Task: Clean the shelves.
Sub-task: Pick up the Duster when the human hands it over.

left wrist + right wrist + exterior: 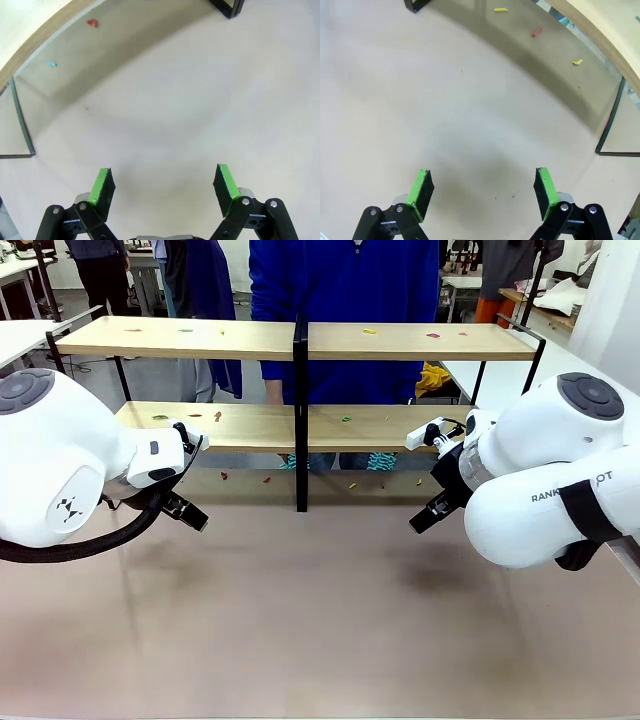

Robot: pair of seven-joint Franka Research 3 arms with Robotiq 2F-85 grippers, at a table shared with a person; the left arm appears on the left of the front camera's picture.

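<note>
The shelves [250, 340] stand across the far half of the table: two long light-wood boards in a thin black frame with a central black post [300, 410]. Small coloured scraps lie on both boards, such as a green one [346, 419] on the lower board and a yellow one [369, 331] on the upper. More scraps lie on the table under the rack: red [92, 22], blue [51, 64], yellow [577, 62]. My left gripper [164, 187] hangs open over bare table in front of the rack's left half. My right gripper [482, 189] is open too, in front of the right half.
A person in a blue top [345, 280] stands right behind the shelves. The beige table [320, 620] stretches wide and bare between my arms and the near edge. White tables [520, 375] flank the rack at the far left and right.
</note>
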